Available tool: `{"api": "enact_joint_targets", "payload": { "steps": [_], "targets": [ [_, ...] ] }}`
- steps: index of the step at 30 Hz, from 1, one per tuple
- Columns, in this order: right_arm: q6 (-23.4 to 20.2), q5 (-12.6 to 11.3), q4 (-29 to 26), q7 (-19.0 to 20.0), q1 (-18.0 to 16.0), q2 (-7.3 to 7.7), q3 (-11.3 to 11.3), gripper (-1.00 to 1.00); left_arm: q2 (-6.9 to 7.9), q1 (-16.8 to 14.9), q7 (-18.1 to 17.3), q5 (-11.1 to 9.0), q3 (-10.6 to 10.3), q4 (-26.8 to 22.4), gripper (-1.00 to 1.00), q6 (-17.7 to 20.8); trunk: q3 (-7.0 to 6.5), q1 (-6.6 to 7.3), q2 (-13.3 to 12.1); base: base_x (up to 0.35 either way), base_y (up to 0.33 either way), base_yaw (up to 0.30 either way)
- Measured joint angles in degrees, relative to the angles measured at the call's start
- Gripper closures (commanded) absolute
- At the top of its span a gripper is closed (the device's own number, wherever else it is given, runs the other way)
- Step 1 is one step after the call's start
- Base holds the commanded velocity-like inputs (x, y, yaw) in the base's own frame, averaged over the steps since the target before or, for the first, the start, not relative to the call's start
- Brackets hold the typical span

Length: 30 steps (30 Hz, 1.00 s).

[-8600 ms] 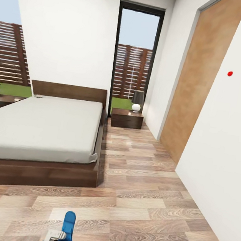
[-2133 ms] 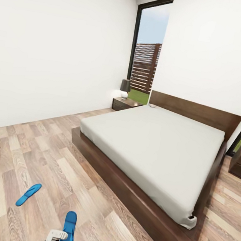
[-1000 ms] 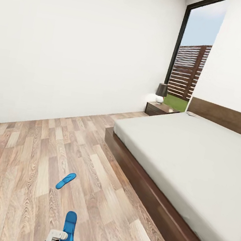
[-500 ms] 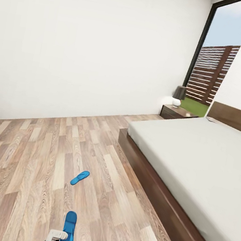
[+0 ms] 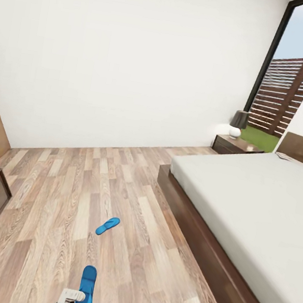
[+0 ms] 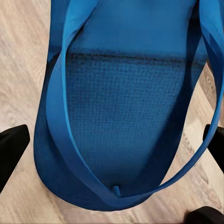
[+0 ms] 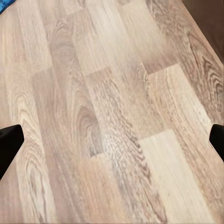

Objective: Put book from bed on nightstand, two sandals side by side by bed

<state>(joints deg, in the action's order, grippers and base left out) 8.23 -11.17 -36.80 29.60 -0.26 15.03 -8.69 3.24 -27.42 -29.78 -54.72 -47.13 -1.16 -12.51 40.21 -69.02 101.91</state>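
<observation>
Ahead of my left gripper (image 5: 71,300): second sandal (image 5: 108,226) flat on the plank floor (image 5: 56,195), well apart from me.
Left gripper: clamped on the first sandal (image 6: 126,116); its blue sole sticks out forward.
Right gripper (image 7: 112,137): fingers spread wide over bare planks, holding nothing.
Bed (image 5: 257,222): off to my right, grey mattress on a dark frame.
Book (image 5: 284,156): small item at the bed's far end, too small to read.
Nightstand (image 5: 235,145): beyond the bed, lamp (image 5: 237,124) on top.

Bright blue sandals (image 5: 108,226), pale-grey mattress (dark-brown frame) on the bed (image 5: 260,203), and wood-grain floor (image 5: 67,192).
</observation>
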Motion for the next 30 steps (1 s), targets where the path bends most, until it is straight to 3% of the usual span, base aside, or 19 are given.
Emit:
{"api": "enact_joint_targets", "payload": {
  "steps": [22, 30],
  "targets": [
    [0.04, 0.0, 0.0, -0.02, -0.02, 0.0, 0.0, -1.0, 0.0, 0.0, 0.0, 0.0, -0.04, 0.0, 1.0, 0.0, 0.0, 0.0, 0.0, 0.314, -0.078, 0.001],
    [0.03, 0.01, -0.03, -0.03, 0.0, 0.0, 0.02, -1.0, 0.01, 0.0, 0.0, -0.03, 0.04, -0.01, 1.0, -0.02, 0.0, -0.03, 0.0, 0.134, -0.03, 0.215]
  ]
}}
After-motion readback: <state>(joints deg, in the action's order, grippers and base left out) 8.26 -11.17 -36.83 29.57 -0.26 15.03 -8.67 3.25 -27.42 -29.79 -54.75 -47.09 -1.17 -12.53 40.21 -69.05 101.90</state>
